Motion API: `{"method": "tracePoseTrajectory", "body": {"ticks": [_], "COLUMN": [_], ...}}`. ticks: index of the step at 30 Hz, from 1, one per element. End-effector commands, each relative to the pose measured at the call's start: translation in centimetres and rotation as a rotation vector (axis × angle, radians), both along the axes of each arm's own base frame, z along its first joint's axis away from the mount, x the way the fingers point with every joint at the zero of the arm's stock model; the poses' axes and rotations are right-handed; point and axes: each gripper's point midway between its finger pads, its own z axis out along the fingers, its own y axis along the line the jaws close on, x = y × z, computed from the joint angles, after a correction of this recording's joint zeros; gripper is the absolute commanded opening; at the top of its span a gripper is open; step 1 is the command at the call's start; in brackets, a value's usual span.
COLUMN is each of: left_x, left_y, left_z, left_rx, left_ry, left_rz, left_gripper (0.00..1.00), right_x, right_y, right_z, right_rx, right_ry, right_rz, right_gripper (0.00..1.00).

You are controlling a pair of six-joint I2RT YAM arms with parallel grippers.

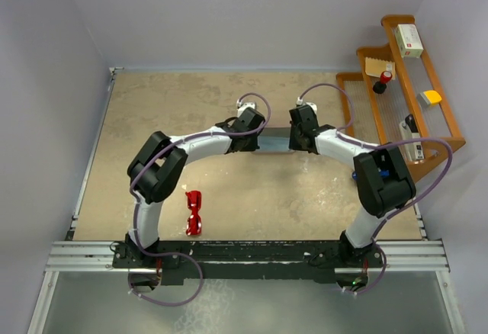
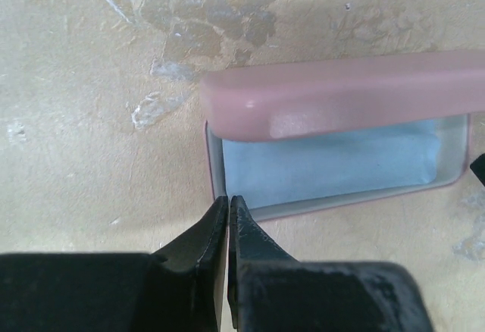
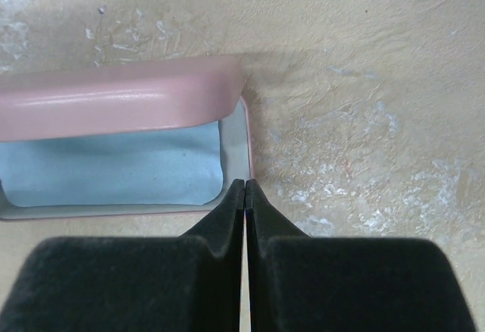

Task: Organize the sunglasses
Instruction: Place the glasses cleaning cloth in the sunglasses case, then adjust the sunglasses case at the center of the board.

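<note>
The red sunglasses (image 1: pixel 194 213) lie folded on the table near the left arm's base, far from both grippers and in neither wrist view. The pink case (image 1: pixel 276 140) lies open at the table's middle between the grippers. Its raised lid (image 2: pixel 341 93) stands behind the base, which holds the light blue cloth (image 2: pixel 333 165). My left gripper (image 2: pixel 228 199) is shut, its tips at the base's near left corner rim. My right gripper (image 3: pixel 245 183) is shut, its tips at the near right corner rim; lid (image 3: pixel 114 104) and cloth (image 3: pixel 114 167) show there too. Both grippers hold nothing that I can see.
A wooden stepped rack (image 1: pixel 442 124) stands at the right edge with a white box (image 1: pixel 409 40), a yellow item (image 1: pixel 431 97) and a red-and-black item (image 1: pixel 381 82). Walls close the table at the back and left. The metal rail (image 1: pixel 244 254) runs along the near edge.
</note>
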Motion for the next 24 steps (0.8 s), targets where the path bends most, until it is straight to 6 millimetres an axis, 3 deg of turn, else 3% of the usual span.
{"method": "tracePoseTrajectory", "body": {"ticks": [1, 10, 19, 22, 24], "left_x": [1.3, 2.3, 7.4, 9.2, 10.4], "left_y": [-0.6, -0.3, 3.3, 3.5, 3.2], "left_z": [7.0, 11.4, 12.2, 13.1, 12.6], "left_rx": [-0.047, -0.046, -0.042, -0.040, -0.035], "left_ry": [-0.121, -0.202, -0.247, -0.278, -0.281], "left_rz": [-0.034, -0.064, 0.012, 0.019, 0.009], "left_gripper": [0.00, 0.05, 0.04, 0.05, 0.05], "right_x": [0.9, -0.2, -1.7, -2.0, -2.5], "right_y": [-0.1, -0.3, -1.1, -1.0, -0.9], "right_z": [2.8, 2.7, 2.8, 2.6, 2.1], "right_rx": [0.017, 0.041, 0.040, 0.049, 0.059], "right_ry": [-0.077, -0.081, -0.085, -0.077, -0.064], "right_rz": [-0.017, -0.030, -0.051, -0.044, -0.039], "right_gripper": [0.00, 0.00, 0.00, 0.00, 0.00]}}
